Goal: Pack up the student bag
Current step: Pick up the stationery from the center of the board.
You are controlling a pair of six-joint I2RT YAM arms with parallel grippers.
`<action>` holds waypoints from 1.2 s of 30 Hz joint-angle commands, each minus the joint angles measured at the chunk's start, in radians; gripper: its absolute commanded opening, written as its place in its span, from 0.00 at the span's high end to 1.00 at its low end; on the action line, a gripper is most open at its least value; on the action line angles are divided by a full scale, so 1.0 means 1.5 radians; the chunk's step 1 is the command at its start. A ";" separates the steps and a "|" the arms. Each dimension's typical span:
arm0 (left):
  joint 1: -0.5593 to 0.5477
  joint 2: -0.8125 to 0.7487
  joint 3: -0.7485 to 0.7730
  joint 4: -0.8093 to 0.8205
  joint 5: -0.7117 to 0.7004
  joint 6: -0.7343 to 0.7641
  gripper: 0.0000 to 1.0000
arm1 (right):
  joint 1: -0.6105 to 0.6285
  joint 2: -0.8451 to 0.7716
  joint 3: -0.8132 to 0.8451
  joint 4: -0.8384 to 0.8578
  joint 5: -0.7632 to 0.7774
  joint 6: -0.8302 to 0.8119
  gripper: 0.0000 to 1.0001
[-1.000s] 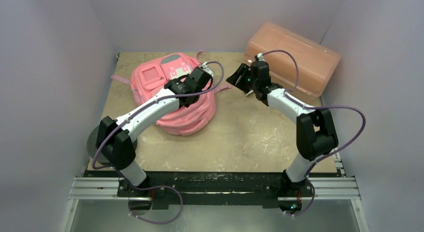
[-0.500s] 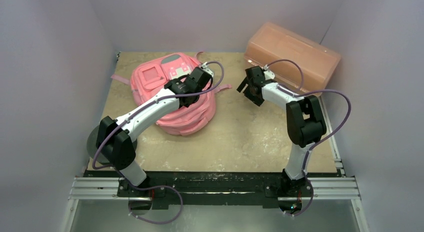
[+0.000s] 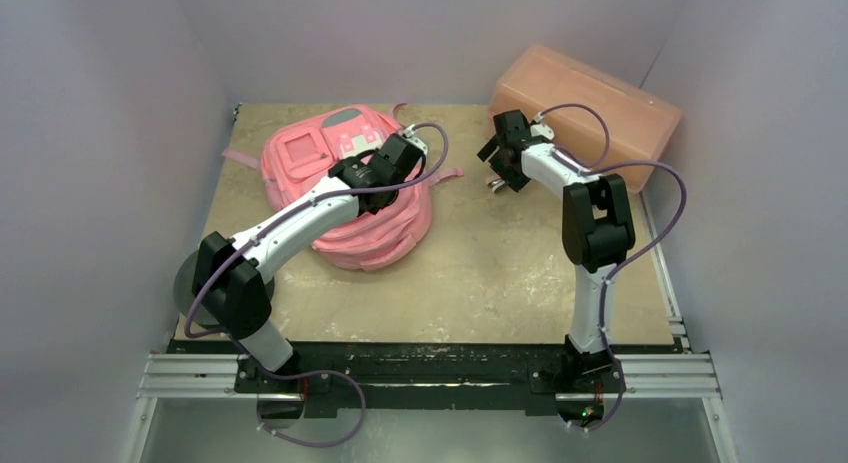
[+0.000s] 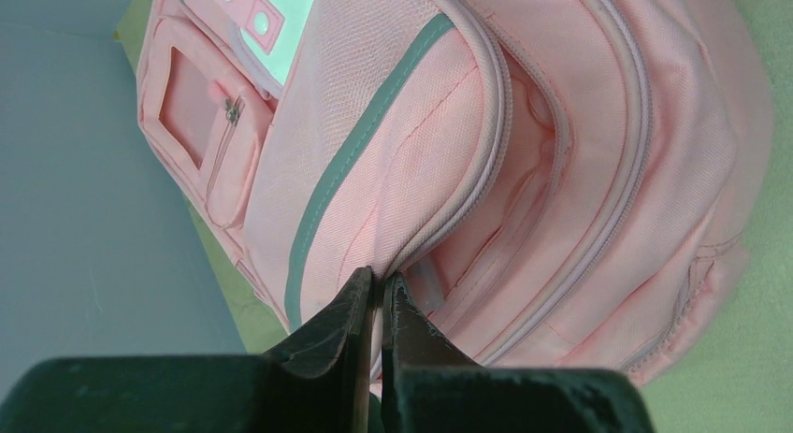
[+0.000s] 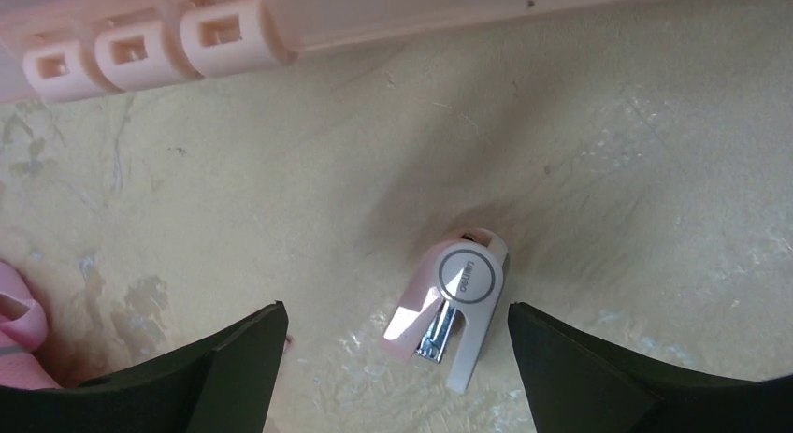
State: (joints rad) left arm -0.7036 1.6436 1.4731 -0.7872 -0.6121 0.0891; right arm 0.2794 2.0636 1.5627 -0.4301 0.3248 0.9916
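Seen from above: a tan surface boxed in by pale walls. Toward the far-left corner, lying flat with front pockets up, the student bag, soft pink, the largest item here. At the far-right corner, pushed against the wall, a rigid translucent orange-pink box, lid on, well apart from the bag. Over the bag's right side, the left pincer, clamped tight on a fold of fabric at a zipper edge, probably to lift the flap and keep a compartment mouth gaping for loading. Between bag and box, near the far edge, the right pincer, spread wide and empty, pointed down at the surface, seemingly lined up for a pick. Directly beneath those parted jaws, lying flat and untouched, a small pink-and-white gadget with a metal tip, possibly a mini stapler; hard to say for sure. Likely the next thing bound for the bag.
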 commanded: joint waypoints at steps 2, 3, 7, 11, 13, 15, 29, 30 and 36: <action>-0.009 -0.015 0.027 0.003 0.001 -0.020 1.00 | -0.001 0.039 0.076 -0.081 0.047 0.044 0.09; -0.010 -0.015 0.027 0.003 0.001 -0.020 1.00 | -0.001 0.047 0.089 -0.091 0.048 0.044 0.10; -0.009 -0.016 0.028 0.001 0.005 -0.022 1.00 | 0.000 0.060 0.101 -0.096 0.059 0.045 0.12; -0.009 -0.016 0.028 0.000 0.005 -0.023 1.00 | 0.000 0.073 0.105 -0.094 0.078 0.044 0.15; -0.009 -0.016 0.028 0.001 0.006 -0.023 1.00 | -0.001 0.079 0.108 -0.095 0.087 0.045 0.15; -0.009 -0.016 0.029 0.000 0.006 -0.024 1.00 | -0.002 0.084 0.109 -0.092 0.093 0.044 0.18; -0.009 -0.021 0.029 -0.002 0.007 -0.025 1.00 | -0.005 0.100 0.117 -0.092 0.085 0.049 0.40; -0.009 -0.021 0.029 -0.002 0.007 -0.025 1.00 | -0.005 0.096 0.114 -0.088 0.079 0.046 0.43; -0.009 -0.022 0.029 -0.003 0.008 -0.025 1.00 | -0.004 0.054 0.076 -0.047 0.031 0.016 0.59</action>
State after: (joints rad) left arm -0.7036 1.6432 1.4731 -0.7940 -0.5976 0.0872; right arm 0.2802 2.2108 1.7100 -0.5495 0.4240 1.0355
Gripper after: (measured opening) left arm 0.029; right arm 0.458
